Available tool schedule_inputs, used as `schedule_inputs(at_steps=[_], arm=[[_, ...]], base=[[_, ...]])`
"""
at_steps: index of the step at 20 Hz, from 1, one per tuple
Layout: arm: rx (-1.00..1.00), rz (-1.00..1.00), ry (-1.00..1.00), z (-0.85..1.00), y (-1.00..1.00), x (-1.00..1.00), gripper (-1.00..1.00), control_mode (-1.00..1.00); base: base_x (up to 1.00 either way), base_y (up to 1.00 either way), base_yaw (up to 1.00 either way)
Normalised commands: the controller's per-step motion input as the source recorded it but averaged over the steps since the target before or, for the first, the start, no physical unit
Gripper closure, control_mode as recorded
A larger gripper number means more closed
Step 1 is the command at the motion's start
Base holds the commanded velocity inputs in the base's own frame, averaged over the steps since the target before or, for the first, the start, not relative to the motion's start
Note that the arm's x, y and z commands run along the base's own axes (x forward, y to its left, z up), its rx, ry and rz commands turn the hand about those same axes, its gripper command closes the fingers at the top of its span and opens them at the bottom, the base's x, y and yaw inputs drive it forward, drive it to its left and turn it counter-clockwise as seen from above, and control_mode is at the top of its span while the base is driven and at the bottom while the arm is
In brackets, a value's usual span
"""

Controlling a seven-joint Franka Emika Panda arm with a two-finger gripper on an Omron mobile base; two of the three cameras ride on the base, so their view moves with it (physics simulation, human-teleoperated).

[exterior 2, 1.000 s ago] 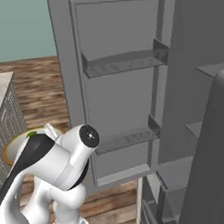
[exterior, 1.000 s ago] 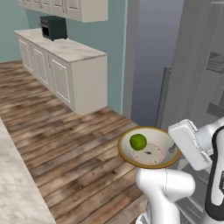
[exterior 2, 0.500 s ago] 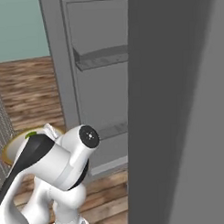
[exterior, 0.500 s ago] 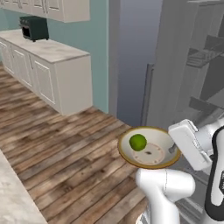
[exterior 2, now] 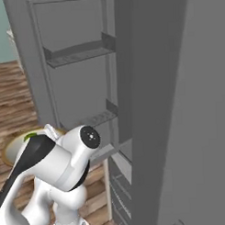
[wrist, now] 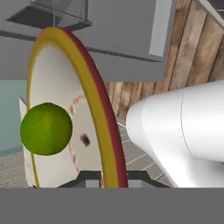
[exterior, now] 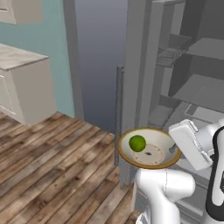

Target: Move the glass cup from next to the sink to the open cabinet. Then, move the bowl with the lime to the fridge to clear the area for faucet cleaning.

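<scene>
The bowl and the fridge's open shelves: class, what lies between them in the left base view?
Only the robot's white hand, its pincer gripping the bowl rim; the fridge shelves stand just behind.

White rounded arm [exterior 2: 57,180], black joint bands, grey end cap

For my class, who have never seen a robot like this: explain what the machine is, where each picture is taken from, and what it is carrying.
This is a computer-rendered kitchen. The machine is a white robot arm on a driving base. Two pictures come from cameras on that base, behind the arm to its left and right. The third comes from a camera on the hand, looking along the gripper.

The gripper is shut on the rim of a bowl with a golden-brown edge and cream inside, holding it in the air above the wooden floor. A lime sits inside the bowl. In front stands the dark grey fridge, open, with its shelves and door racks showing.
</scene>
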Motion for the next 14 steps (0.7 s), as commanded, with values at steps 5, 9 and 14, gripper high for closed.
schedule_inputs(at_steps=[5,9,14], arm=[[0.00,0.00,0.00,0.00,0.00,0.00,1.00,1.00],[0.00,0.00,0.00,0.00,0.00,0.00,1.00,1.00],[0.00,0.00,0.00,0.00,0.00,0.00,1.00,1.00]], base=[[-0.17,0.00,-0.46],[-0.32,0.00,-0.39],[0.00,-0.01,-0.49]])
